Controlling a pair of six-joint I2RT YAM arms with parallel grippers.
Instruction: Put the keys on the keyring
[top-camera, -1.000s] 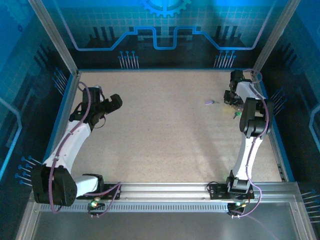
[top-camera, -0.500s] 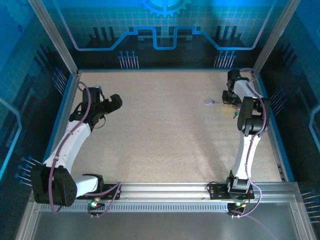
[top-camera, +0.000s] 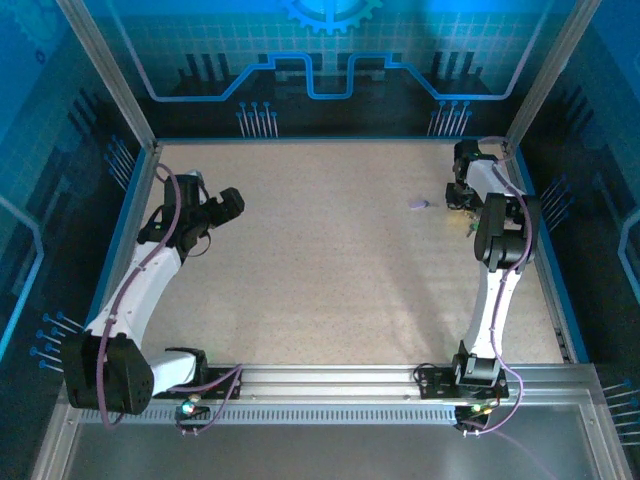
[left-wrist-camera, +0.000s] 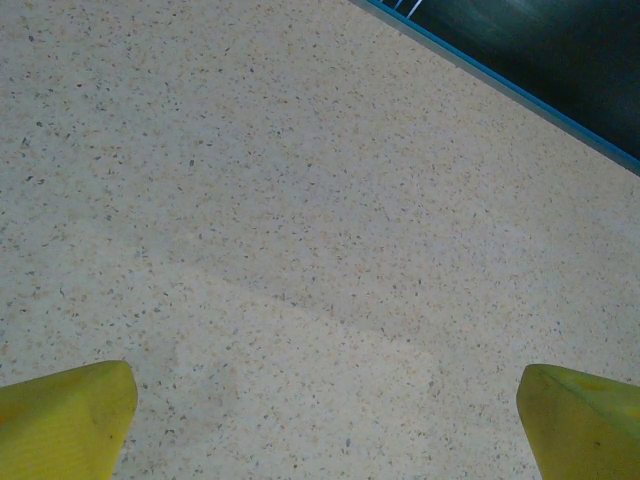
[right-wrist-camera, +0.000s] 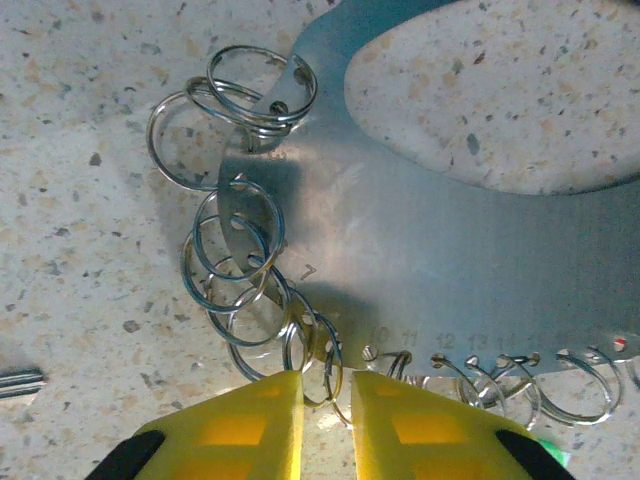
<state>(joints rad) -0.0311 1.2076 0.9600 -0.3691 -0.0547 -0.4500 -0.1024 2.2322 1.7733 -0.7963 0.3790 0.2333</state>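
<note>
Pinching down at the table's (top-camera: 320, 290) far right corner, right gripper (right-wrist-camera: 326, 410) has its yellow pads (right-wrist-camera: 250, 425) closed to a thin slit, with the wire of one or two split rings (right-wrist-camera: 240, 250) caught in it. Keyring (right-wrist-camera: 420, 270) lies flat just beyond: a curved, brushed silvery band with stamped numbers and small holes along the edge, a split ring through most of them. Judge it light, rigid and slick. It sits flush on the speckled stone-look top and is hard to get under, so a standing split ring or the band's outer edge is the handhold. The rings are thin and springy, likely to twist between the pads. Silvery key shaft (right-wrist-camera: 18, 380) pokes in near the rings, not touching. Green speck (top-camera: 470, 226) near that gripper is probably a key head. Lilac tag (top-camera: 418, 204) sits toward the table's middle. Left gripper (left-wrist-camera: 325, 425) is spread wide, empty, over bare top near the left edge.
</note>
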